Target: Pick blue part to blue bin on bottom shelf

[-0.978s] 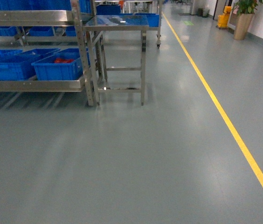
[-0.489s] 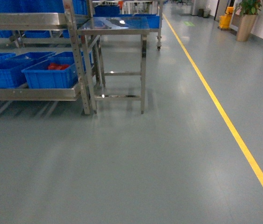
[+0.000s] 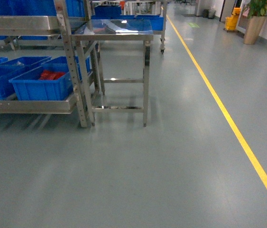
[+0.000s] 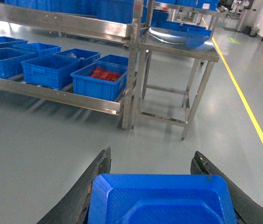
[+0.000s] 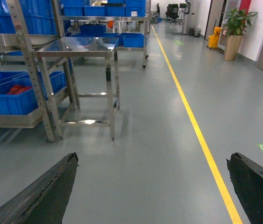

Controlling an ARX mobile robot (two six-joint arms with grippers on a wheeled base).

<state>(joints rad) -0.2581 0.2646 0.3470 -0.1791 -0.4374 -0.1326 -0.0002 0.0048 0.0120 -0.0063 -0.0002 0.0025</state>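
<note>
Left jaws (image 4: 151, 186) pinch the blue part (image 4: 161, 200), long axis crosswise; right jaws (image 5: 152, 186) spread

The blue part (image 4: 161, 198) looks like smooth, slightly glossy plastic, held between rough, matt black fingers (image 4: 87, 186). The bottom shelf (image 3: 29, 105) and tabletop (image 3: 112, 29) are polished, reflective steel. Blue bins (image 3: 41, 85) look like plastic. The grey floor (image 3: 147, 166) has a soft sheen.

A steel rack's bottom shelf (image 3: 29, 105) carries blue bins (image 3: 41, 85) side by side, the end one holding red parts (image 3: 51, 75). Just beside it, a small steel table (image 3: 112, 27) stands on the grey floor (image 3: 138, 171).
</note>
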